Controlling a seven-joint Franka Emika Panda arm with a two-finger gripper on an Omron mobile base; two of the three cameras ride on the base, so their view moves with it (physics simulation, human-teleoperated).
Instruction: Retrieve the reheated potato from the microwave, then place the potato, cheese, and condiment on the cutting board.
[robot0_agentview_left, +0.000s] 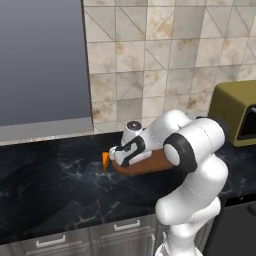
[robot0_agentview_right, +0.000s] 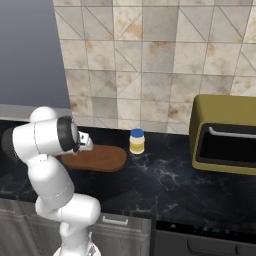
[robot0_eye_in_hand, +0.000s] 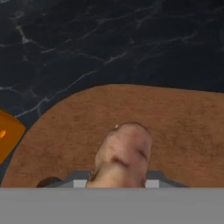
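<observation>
We find the gripper (robot0_eye_in_hand: 119, 181) clamped on the potato (robot0_eye_in_hand: 124, 153), above the cutting board (robot0_eye_in_hand: 183, 131). The cheese (robot0_eye_in_hand: 6, 133) lies at nine o'clock; an early release could roll the potato off.

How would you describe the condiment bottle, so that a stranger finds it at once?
Start at the olive-yellow toaster oven on the black counter. Between it and the cutting board stands the condiment bottle: upright, pale yellowish, with a blue cap.

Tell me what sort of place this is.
A kitchen, by the look of it: a dark marble counter below a tiled wall, an olive toaster oven, and a wooden cutting board by a condiment.
</observation>
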